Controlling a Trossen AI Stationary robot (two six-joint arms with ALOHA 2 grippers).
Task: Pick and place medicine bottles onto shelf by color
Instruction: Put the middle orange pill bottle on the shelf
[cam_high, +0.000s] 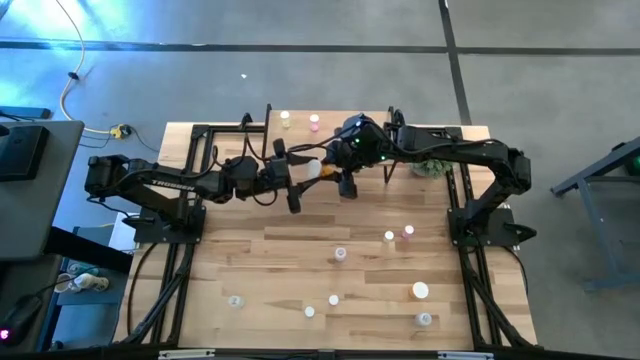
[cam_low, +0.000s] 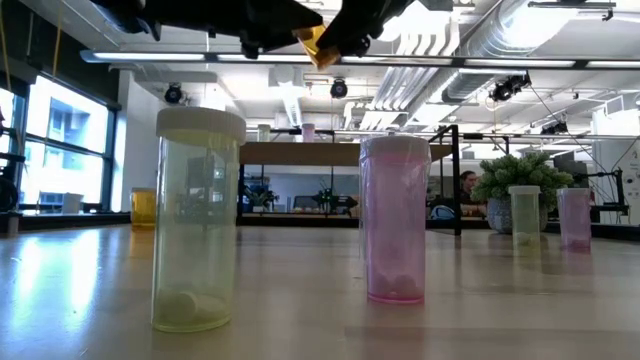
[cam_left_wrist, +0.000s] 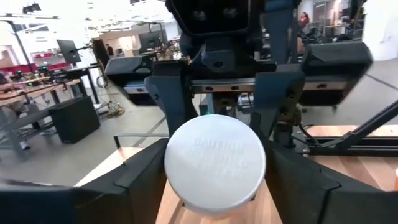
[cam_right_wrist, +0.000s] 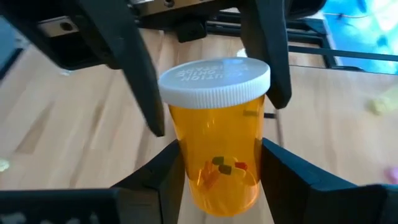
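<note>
An orange medicine bottle (cam_high: 318, 168) with a white cap is tilted in the air between my two grippers, high above the table's far half. Its cap faces the left arm and its base faces the right arm. My left gripper (cam_high: 302, 180) is part open around the cap end. My right gripper (cam_high: 340, 170) is shut on the body. The low view shows only a corner of the orange bottle (cam_low: 314, 46) under the dark arms. The shelf (cam_low: 340, 152) stands at the far edge and carries two bottles (cam_high: 285, 118). My left gripper has the white cap's rim (cam_left_wrist: 175, 186) between its two fingers (cam_left_wrist: 146, 183), coming level from the table's left side. The cap's flat top faces the wrist. The bottle is clear of the table. My right gripper pinches the orange body (cam_right_wrist: 217, 180) near its base between its two fingers (cam_right_wrist: 283, 180), coming angled down from the table's right side. The bottle is lifted clear and is tilted, with a few pills loose inside.
Several bottles stand on the table's near half, among them a yellowish one (cam_low: 197, 220), a pink one (cam_low: 395, 215) and a wide white-capped one (cam_high: 420, 290). A small potted plant (cam_high: 432, 166) stands at the far right beside the right arm.
</note>
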